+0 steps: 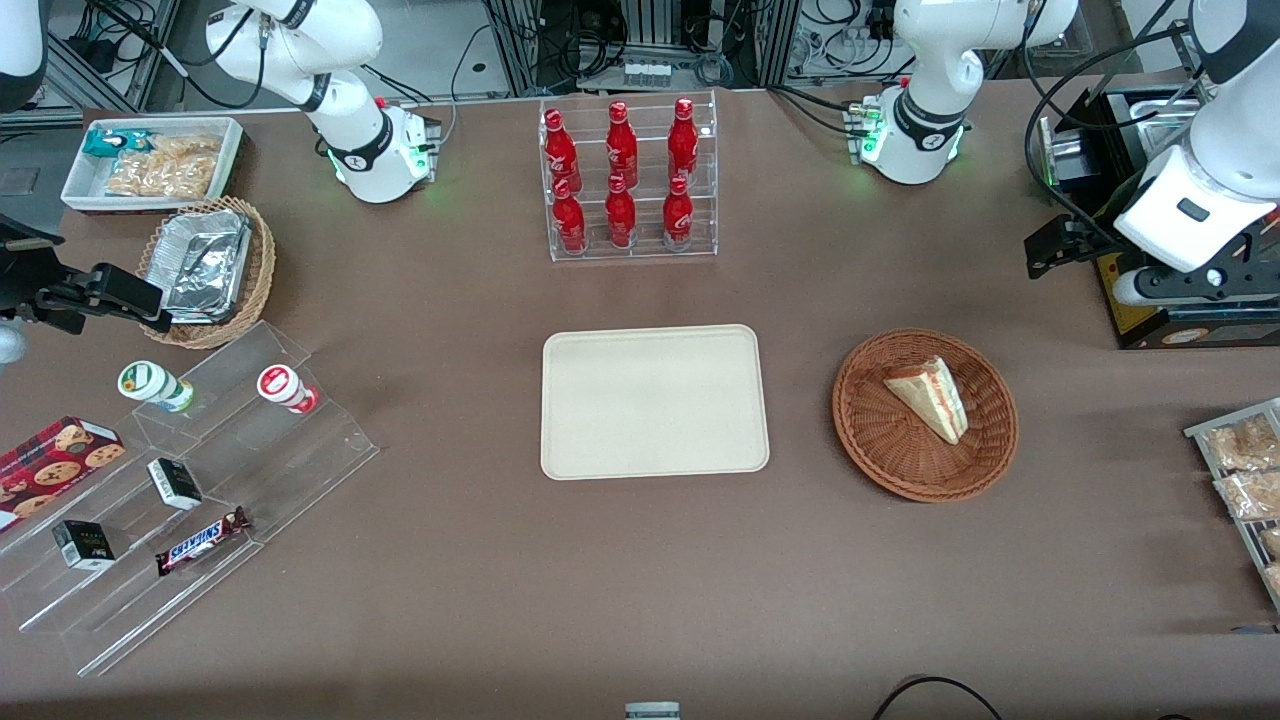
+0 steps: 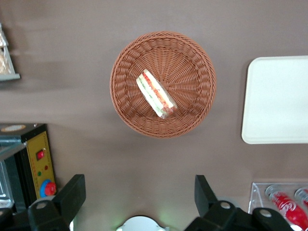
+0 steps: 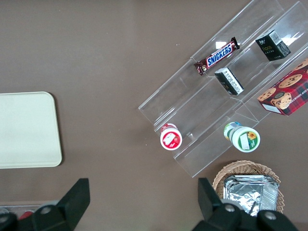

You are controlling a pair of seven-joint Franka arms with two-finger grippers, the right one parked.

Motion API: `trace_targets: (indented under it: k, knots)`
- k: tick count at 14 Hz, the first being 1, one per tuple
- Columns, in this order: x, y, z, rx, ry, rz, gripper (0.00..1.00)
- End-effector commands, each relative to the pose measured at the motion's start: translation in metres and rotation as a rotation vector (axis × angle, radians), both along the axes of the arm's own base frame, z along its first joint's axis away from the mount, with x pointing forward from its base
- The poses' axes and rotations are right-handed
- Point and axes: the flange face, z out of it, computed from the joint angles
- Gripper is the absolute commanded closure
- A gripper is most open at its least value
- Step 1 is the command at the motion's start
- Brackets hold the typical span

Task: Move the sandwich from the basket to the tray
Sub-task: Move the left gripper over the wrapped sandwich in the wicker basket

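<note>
The sandwich (image 1: pixel 930 395) (image 2: pixel 156 94), a pale wedge with a red and green filling stripe, lies in the reddish-brown wicker basket (image 1: pixel 862 440) (image 2: pixel 126 72). The cream tray (image 1: pixel 655 400) (image 2: pixel 279 101) lies flat beside the basket, toward the parked arm's end, with nothing on it. My gripper (image 1: pixel 1048 250) (image 2: pixel 139 192) hangs high above the table, farther from the front camera than the basket and toward the working arm's end. It is open, its fingers (image 2: pixel 72 192) spread wide with only bare table between them.
A black box with a yellow button panel (image 1: pixel 1180 320) (image 2: pixel 38 159) stands under my arm. A clear rack of red bottles (image 1: pixel 628 180) stands farther back than the tray. Snack packets (image 1: pixel 1245 470) lie at the working arm's end; a stepped acrylic shelf (image 1: pixel 180 480) sits at the parked arm's end.
</note>
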Motion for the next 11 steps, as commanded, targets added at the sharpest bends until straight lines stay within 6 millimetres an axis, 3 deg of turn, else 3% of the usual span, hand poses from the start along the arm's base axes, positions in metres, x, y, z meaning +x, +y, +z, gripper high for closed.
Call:
trace_targets:
  k: [1,3,7,11]
  knots:
    - [-0.004,-0.004,0.002,0.012,0.005,-0.054,0.0]
    - [0.0,-0.007,-0.012,0.014,0.032,-0.058,0.0]
    - [0.006,-0.01,-0.099,0.014,0.135,-0.063,0.0]
    - [-0.005,-0.008,-0.184,0.007,0.062,-0.058,0.0]
